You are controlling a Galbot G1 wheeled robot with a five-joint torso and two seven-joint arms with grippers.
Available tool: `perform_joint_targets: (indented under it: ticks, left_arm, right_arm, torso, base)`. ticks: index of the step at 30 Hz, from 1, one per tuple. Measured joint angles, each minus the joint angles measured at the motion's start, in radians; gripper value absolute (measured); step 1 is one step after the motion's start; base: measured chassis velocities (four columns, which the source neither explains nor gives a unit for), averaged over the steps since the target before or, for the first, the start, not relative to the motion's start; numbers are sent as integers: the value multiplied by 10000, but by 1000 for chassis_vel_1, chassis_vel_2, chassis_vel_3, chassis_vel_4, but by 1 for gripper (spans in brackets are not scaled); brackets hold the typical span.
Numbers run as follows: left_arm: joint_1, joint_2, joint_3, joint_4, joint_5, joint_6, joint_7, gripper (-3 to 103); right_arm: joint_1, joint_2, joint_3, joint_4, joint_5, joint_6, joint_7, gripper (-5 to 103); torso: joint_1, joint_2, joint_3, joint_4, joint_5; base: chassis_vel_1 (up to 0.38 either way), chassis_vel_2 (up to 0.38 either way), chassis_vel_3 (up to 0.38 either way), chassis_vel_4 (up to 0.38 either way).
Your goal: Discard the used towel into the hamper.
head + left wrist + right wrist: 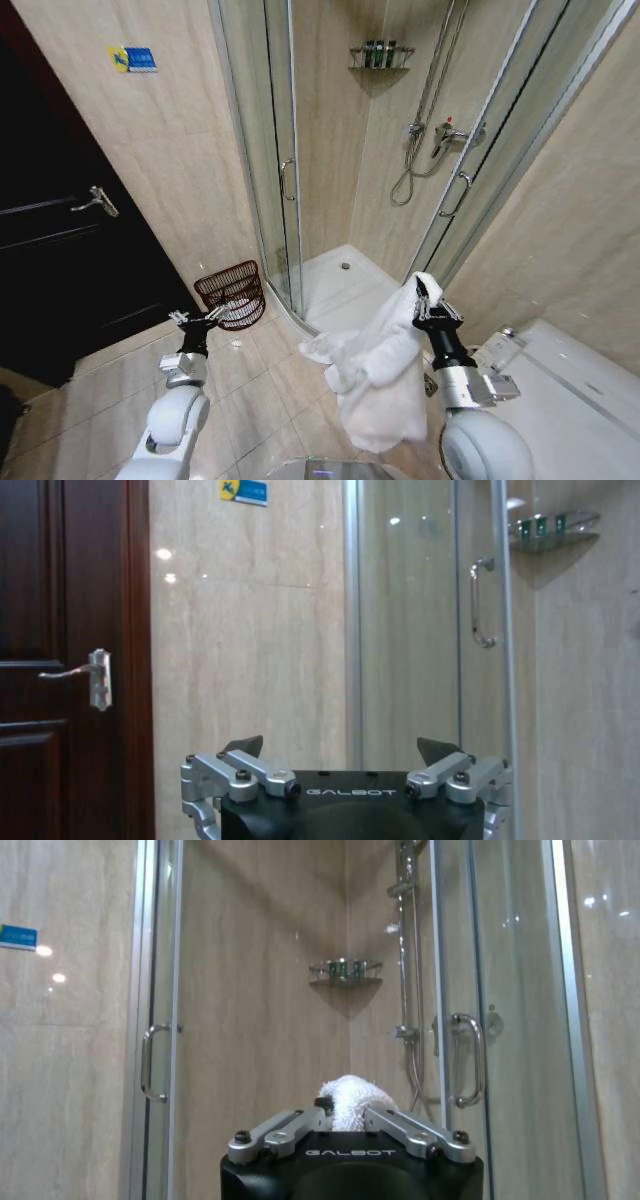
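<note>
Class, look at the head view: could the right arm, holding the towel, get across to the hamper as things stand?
Probably not yet. The right gripper with the towel is well off from the hamper, and the left gripper is the one beside it.

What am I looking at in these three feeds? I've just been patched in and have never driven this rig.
You're seeing a two-armed wheeled robot in a bathroom. The head view looks down from its head: the right gripper is shut on a white towel that hangs from it, and the left gripper is open and empty, near the hamper, a dark woven basket standing on the tiled floor beside the glass shower stall. The other two feeds come from cameras on each wrist, looking past the fingers: the right one shows the towel's tip pinched between them.
</note>
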Motion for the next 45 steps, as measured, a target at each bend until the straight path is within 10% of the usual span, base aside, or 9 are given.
perform_joint_targets:
  ticks: [45]
  left_arm:
    - [50,-110,29,-389,234,-38,264,100]
  right_arm:
    - [-171,-79,-198,317,-1118,-156,111,3]
  torso:
    - [-2,1,-1,-3,0]
  base:
    - [30,20,-18,-27]
